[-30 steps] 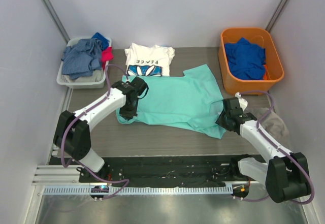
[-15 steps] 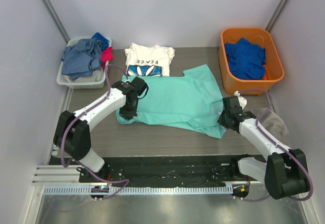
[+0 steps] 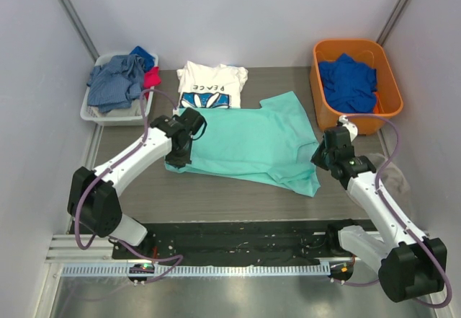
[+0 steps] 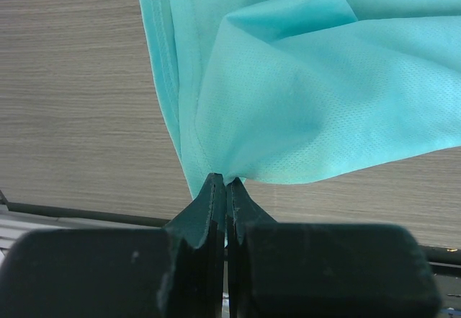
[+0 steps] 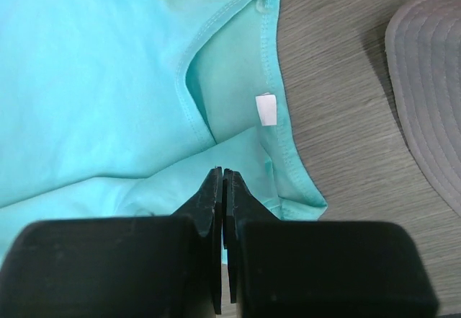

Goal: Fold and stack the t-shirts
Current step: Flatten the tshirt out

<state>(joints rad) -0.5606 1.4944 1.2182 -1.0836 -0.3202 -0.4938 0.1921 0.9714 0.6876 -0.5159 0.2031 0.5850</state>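
Observation:
The mint-teal t-shirt lies spread across the middle of the table, slightly rumpled. My left gripper is shut on its near-left corner, and the fabric bunches up from the closed tips. At the near-right edge my right gripper is shut and empty above a fold of the same shirt, close to the collar and its white label. Behind the mint shirt the white "PEACE" t-shirt lies folded flat, touching its far edge.
A white bin at the back left holds grey-blue clothes. An orange bin at the back right holds a royal blue garment. A grey ribbed cloth lies by the right arm.
The right gripper has shut and is empty, and its arm has risen and swung toward the back. The left arm has shifted slightly back with its corner still held.

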